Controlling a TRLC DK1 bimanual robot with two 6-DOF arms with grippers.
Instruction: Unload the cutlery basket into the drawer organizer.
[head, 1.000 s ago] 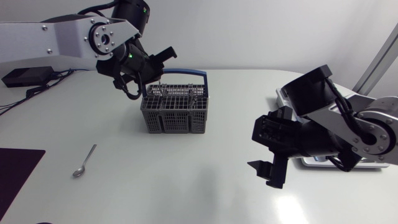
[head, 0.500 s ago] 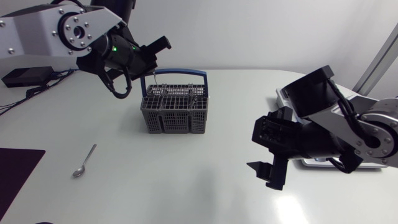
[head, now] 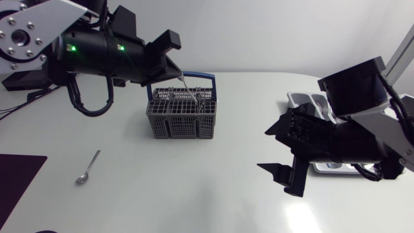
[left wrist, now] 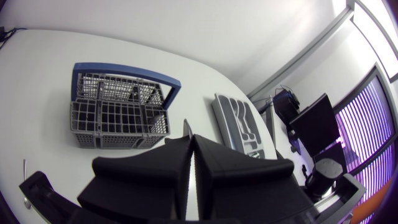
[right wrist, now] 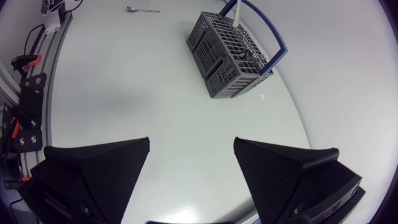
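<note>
The spoon [head: 87, 168] is lying loose on the table near the front, well apart from both containers, so it is not counting as put away. Behind it, the right claw [right wrist: 191, 149] is hanging above bare table with its 2 fingers spread wide, holding and touching nothing. Further back, the basket [head: 182, 116] is standing upright, and the left claw [left wrist: 190, 142] is hovering just above it, its fingers pressed together on 1 thin metal piece of cutlery [head: 189, 89]. The piece is slanting down toward the basket's rim; I cannot tell whether its low end is clear of the basket. The organizer [left wrist: 239, 124] is sitting far off to the right, partly hidden by the right arm, with some cutlery showing in its visible slots. The unloading is looking under way: this piece is needing carrying across, and the basket may be holding more.
</note>
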